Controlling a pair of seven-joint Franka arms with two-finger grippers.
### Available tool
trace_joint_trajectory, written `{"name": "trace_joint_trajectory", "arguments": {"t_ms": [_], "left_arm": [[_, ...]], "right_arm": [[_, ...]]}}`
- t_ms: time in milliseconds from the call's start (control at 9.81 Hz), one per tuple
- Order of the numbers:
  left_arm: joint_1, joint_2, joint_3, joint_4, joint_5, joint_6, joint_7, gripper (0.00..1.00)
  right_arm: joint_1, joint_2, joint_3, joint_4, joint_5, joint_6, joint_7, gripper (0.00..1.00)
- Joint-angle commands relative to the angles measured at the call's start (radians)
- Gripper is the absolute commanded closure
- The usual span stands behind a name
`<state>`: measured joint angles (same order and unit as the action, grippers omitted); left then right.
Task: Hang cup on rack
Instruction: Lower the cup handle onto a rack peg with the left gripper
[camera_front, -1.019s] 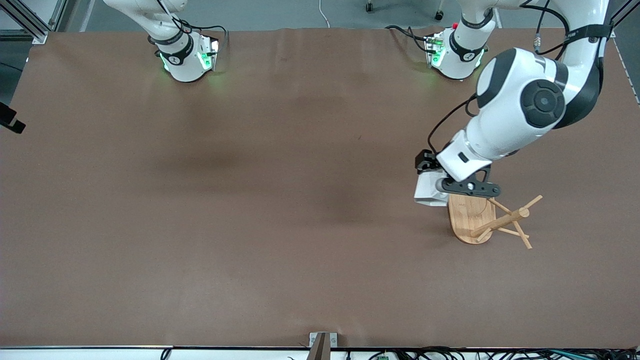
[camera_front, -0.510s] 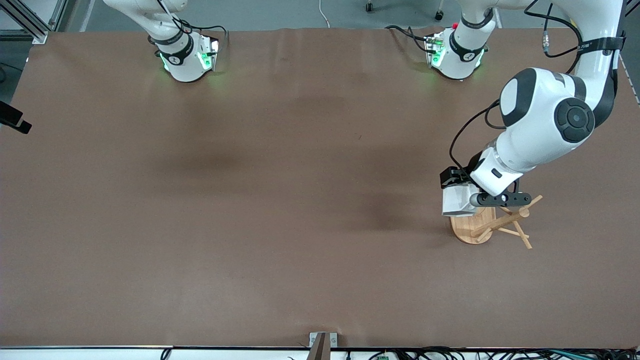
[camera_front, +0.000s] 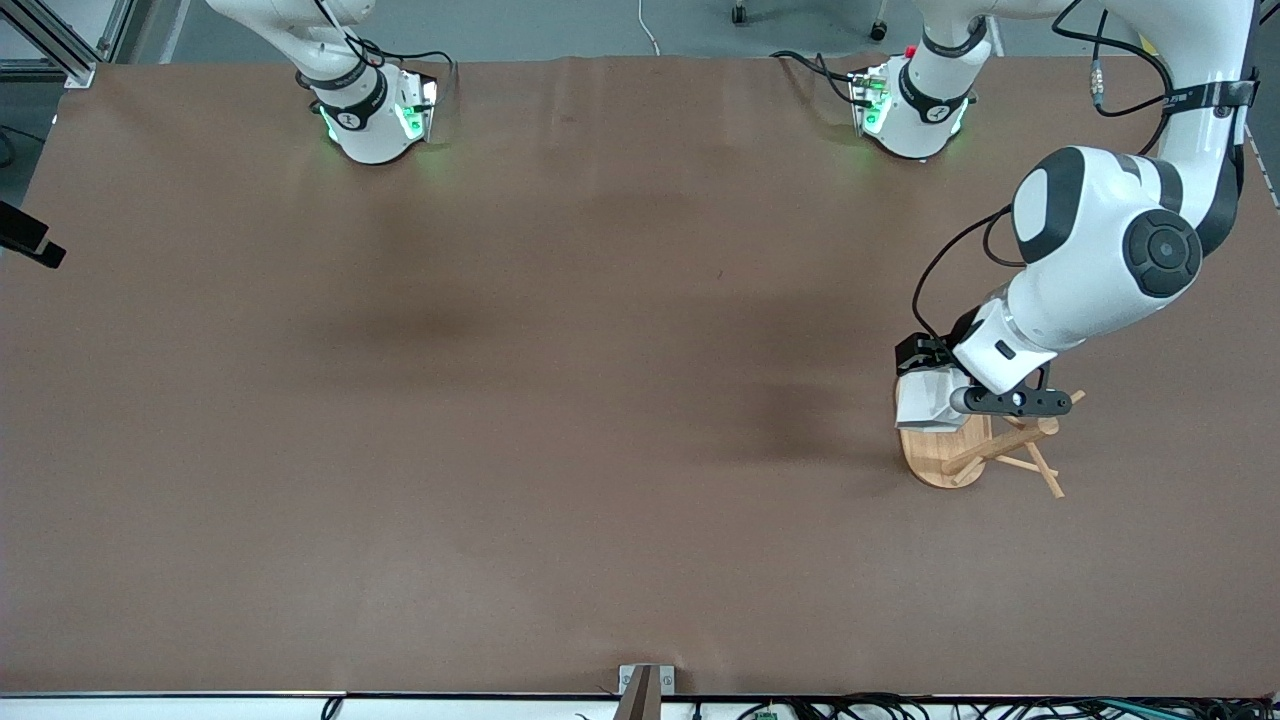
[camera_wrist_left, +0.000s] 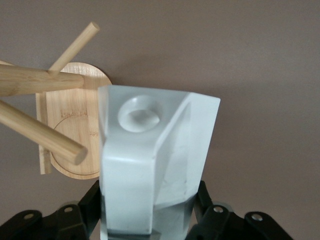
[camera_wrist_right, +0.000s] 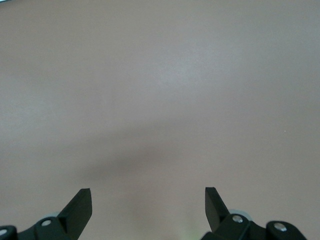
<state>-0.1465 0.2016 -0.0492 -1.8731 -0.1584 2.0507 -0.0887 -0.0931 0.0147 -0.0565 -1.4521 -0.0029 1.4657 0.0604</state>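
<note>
So we've got the left gripper (camera_front: 935, 392) up over the rack (camera_front: 985, 445), clamped on the cup (camera_front: 925, 400). From the left wrist view the black fingers (camera_wrist_left: 75, 215) squeeze the cup (camera_wrist_left: 155, 160) from both sides, and we can see the blocky handle facing the camera with its round hole toward the top. The cup is in the air, over the oval wooden base at the edge toward the middle of the table, close beside the post and its pegs. One peg (camera_wrist_left: 40, 131) ends just beside the cup's handle, but we can't tell if it's touching, and it isn't through the hole.

The rack stands on the brown table (camera_front: 560, 400) at the left arm's end.

The right gripper (camera_wrist_right: 148, 200) is barely visible from the front camera; in the right wrist view we see it waiting with its fingers spread wide, holding nothing, with only bare tabletop under it.
</note>
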Motion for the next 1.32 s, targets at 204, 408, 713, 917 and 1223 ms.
{"name": "trace_joint_trajectory", "arguments": {"t_ms": [204,408,713,917,1223], "left_arm": [[-0.002,0.009,0.017,-0.029,-0.016,0.025,0.029,0.99],[-0.002,0.010,0.031,-0.027,-0.018,0.025,0.029,0.99],[0.001,0.013,0.045,-0.027,-0.016,0.026,0.035,0.99],[0.001,0.021,0.051,-0.027,-0.013,0.031,0.043,0.98],[0.001,0.033,0.057,-0.020,-0.010,0.032,0.047,0.91]], "right_arm": [[0.009,-0.001,0.003,0.001,-0.002,0.022,0.004,0.00],[0.009,-0.001,0.003,-0.001,0.001,0.028,0.006,0.00],[0.019,-0.001,0.004,-0.001,0.001,0.018,0.007,0.00],[0.032,-0.001,0.003,-0.001,0.001,0.021,0.009,0.00],[0.032,-0.001,0.001,-0.001,0.001,0.018,0.006,0.00]]}}
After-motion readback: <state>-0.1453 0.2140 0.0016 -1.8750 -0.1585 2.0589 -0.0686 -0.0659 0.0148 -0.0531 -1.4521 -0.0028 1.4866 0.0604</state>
